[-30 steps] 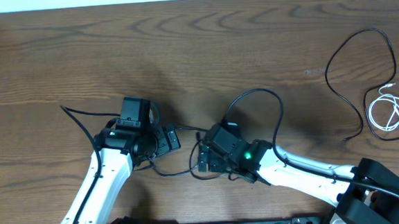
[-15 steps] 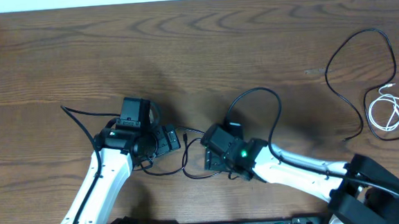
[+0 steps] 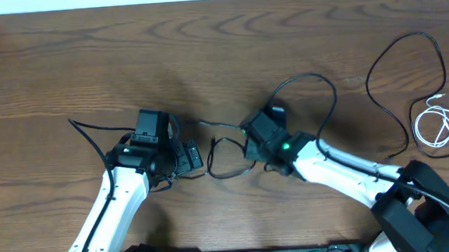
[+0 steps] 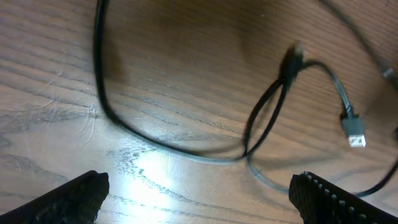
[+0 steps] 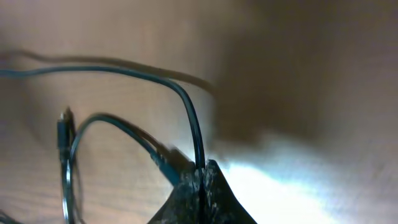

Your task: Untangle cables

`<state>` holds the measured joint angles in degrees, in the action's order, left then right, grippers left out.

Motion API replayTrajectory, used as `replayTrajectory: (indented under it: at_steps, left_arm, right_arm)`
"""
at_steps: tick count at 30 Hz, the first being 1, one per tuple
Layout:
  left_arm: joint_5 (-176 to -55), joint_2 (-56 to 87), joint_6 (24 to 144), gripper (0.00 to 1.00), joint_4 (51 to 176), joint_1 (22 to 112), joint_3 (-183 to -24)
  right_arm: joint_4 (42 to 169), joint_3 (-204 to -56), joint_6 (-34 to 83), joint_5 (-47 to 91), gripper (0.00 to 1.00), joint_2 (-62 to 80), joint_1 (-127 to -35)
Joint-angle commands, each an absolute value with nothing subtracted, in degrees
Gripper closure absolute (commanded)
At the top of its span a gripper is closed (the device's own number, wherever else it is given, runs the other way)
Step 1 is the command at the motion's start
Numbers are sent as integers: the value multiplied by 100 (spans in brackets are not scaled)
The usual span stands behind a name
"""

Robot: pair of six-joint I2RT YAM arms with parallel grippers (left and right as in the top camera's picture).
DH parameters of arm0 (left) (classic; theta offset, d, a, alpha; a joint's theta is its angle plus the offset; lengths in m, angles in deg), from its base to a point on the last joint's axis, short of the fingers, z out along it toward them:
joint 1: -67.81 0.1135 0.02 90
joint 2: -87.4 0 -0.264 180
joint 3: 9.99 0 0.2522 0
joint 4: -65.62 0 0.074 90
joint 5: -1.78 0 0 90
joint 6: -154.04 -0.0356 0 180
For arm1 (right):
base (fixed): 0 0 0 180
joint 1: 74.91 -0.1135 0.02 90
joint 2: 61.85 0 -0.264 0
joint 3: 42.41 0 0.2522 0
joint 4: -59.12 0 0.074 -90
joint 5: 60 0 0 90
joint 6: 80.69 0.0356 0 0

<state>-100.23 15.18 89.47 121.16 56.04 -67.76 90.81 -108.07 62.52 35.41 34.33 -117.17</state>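
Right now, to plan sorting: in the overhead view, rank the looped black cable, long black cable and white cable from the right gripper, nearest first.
1. Looped black cable, pinched in the right gripper, centre.
2. Long black cable, toward the right.
3. White cable, near the right edge.

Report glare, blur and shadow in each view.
Overhead: sharp, evenly lit, faint shadows. Left wrist: glare patch on the table, cable slightly soft. Right wrist: badly blurred, glare beside the right gripper, dark shadow upper right.
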Motion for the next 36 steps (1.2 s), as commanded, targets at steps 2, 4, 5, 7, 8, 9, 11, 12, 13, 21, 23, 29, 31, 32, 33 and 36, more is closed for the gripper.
replayTrajectory:
  at_steps: [2, 4, 5, 7, 8, 9, 11, 12, 13, 21, 23, 29, 31, 32, 33, 36]
  left_arm:
    - [-9949, 1474, 8893, 2, 12135, 5628, -6833]
    - [-9949, 1474, 8893, 2, 12135, 5628, -6833]
    - [-9949, 1474, 8893, 2, 12135, 5628, -6833]
    - [-9949, 1474, 8893, 2, 12135, 5628, -6833]
    - [-9949, 1474, 8893, 2, 12135, 5628, -6833]
    - [-9949, 1474, 8893, 2, 12135, 5628, -6833]
    - [-9949, 1474, 8893, 2, 12135, 5628, -6833]
    - [-9949, 1474, 8893, 2, 12135, 5628, -6833]
    - [-9949, 1474, 8893, 2, 12135, 5628, -6833]
    - [-9949, 1474, 8893, 2, 12135, 5628, -6833]
    - [-9949, 1474, 8893, 2, 12135, 5628, -6833]
    - [-9949, 1474, 8893, 2, 12135, 5628, -6833]
    - [-9949, 1474, 8893, 2, 12135, 5628, -6833]
    - [-9949, 1474, 8893, 2, 12135, 5628, -6833]
    - [-9949, 1474, 8893, 2, 12135, 5628, -6833]
    - [-9949, 1474, 8893, 2, 12135, 5628, -6833]
  right_arm:
    - [9138, -11421, 5135, 3346, 99, 3472, -11013]
    - [9265, -11738, 4654, 2911, 99, 3483, -10678]
    - [9333, -11850, 4515, 2776, 99, 3483, -10576]
    - [9562, -12066, 4418, 2699, 97, 3483, -10396]
    - [9676, -12158, 4335, 2699, 85, 3483, -10337]
    - [9741, -12213, 4237, 2702, 75, 3483, -10307]
    - [9879, -12291, 4016, 2704, 31, 3483, -10268]
    - [9964, -12318, 3988, 2704, 22, 3483, -10263]
    - [10069, -12344, 3986, 2706, 11, 3483, -10263]
    - [11016, -12792, 3894, 2678, 26, 3483, -10480]
    - [11055, -12818, 3885, 2688, 30, 3483, -10654]
    - [10681, -12761, 3948, 2857, 63, 3684, -11238]
    - [10574, -12759, 3948, 2826, 65, 3857, -11387]
    - [10533, -12761, 4007, 2824, 65, 3968, -11457]
    - [10498, -12761, 4084, 2826, 65, 4080, -11520]
    - [10332, -12761, 4259, 2680, 60, 4436, -11701]
